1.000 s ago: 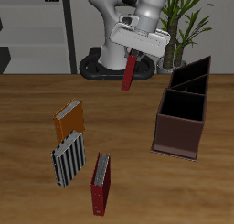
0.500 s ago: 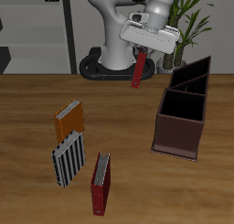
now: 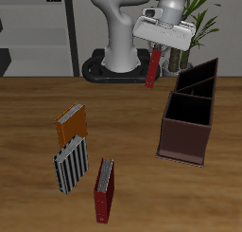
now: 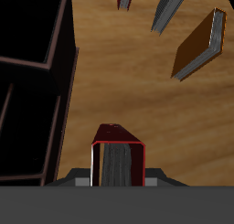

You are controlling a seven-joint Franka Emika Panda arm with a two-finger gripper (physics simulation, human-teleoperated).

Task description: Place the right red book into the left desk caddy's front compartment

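My gripper [image 3: 157, 48] is shut on the right red book [image 3: 152, 71], a slim dark maroon-red book. It hangs nearly upright in the air above the back of the table. The left desk caddy [image 3: 182, 141] stands on the table nearer the front edge than the book and off to one side of it. It is dark reddish-brown, with three compartments that are black inside. In the wrist view the book's edge [image 4: 117, 160] sticks out from the gripper, and the caddy [image 4: 41, 77] lies beside it, below. I cannot tell which end compartment has the tallest walls.
An orange book [image 3: 71, 123], a striped black-and-white book [image 3: 71, 166] and a brighter red book with a grey page edge [image 3: 104, 190] lie on the table toward the front. The robot base [image 3: 118, 65] and a potted plant [image 3: 200, 23] stand at the back.
The gripper has carried the red book sideways toward the caddy's side and slightly upward. The book still hangs at a similar slight slant. Nothing on the table has moved.
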